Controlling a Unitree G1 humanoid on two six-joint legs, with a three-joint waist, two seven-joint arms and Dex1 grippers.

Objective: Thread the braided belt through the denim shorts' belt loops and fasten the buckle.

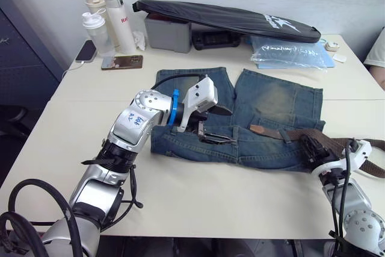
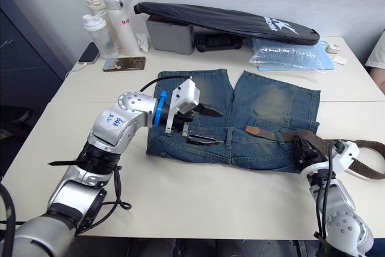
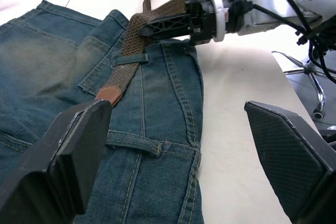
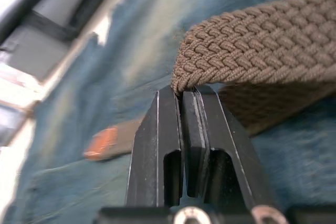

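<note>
Nearest, the right gripper (image 4: 186, 95) has its flat black fingers pressed together, pinching a fold of the woven brown belt (image 4: 262, 45) at the right end of the waistband. The belt's tan leather tip (image 1: 257, 129) lies on the faded denim shorts (image 1: 271, 103), just past one narrow belt loop (image 3: 129, 59). Over the shorts' left half, the left gripper (image 3: 178, 150) hangs with its ribbed pads spread wide, empty. Beyond lies a long black pouch (image 1: 228, 19).
</note>
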